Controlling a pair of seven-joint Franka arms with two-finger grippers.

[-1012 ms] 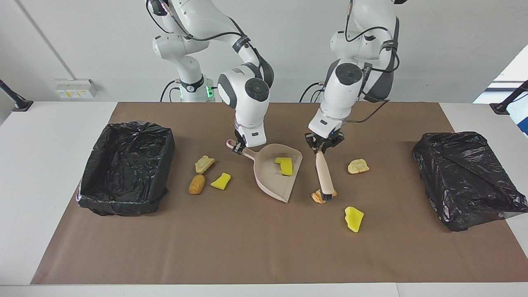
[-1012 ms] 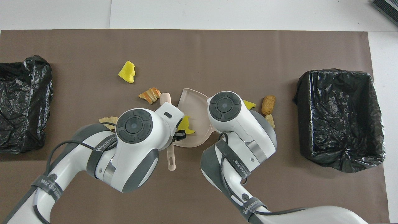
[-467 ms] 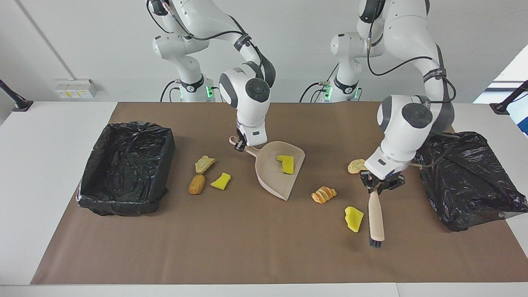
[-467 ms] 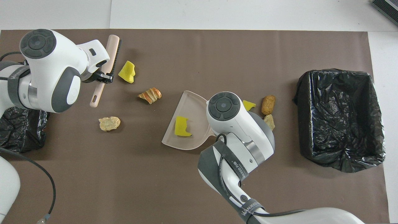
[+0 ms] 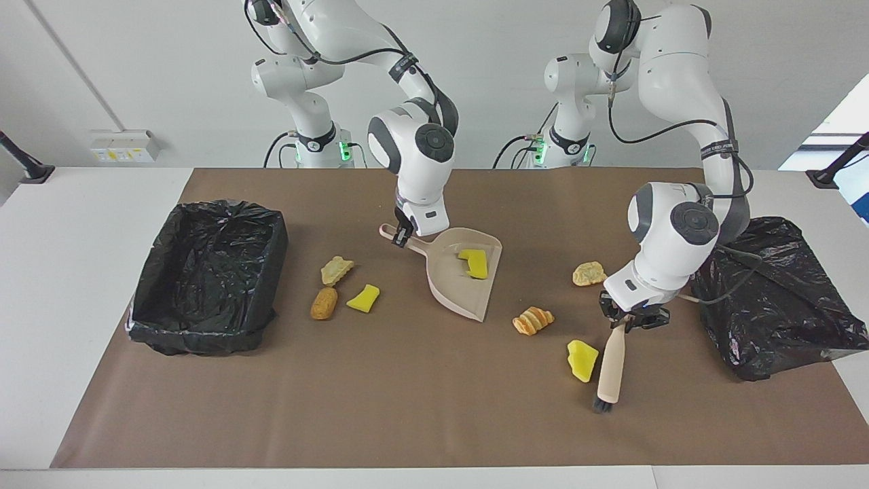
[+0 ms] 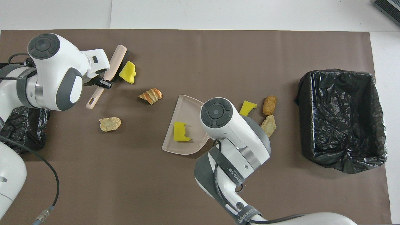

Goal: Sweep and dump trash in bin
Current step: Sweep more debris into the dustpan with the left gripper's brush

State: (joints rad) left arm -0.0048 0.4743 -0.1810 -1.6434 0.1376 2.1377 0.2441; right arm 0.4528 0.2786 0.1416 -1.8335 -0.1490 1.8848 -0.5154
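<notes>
The left gripper (image 5: 628, 320), clamped on a beige hand brush (image 5: 609, 370), has its bristles just beside a yellow sponge chunk (image 5: 582, 359), which lies toward the beige plastic dustpan (image 5: 456, 291) gripped by the right gripper (image 5: 403, 236).

Bright yellow sponge chunk (image 5: 473, 263) in beige dustpan (image 5: 456, 285), glossy black bin liner (image 5: 207, 275), brown table mat (image 5: 407, 401).
</notes>
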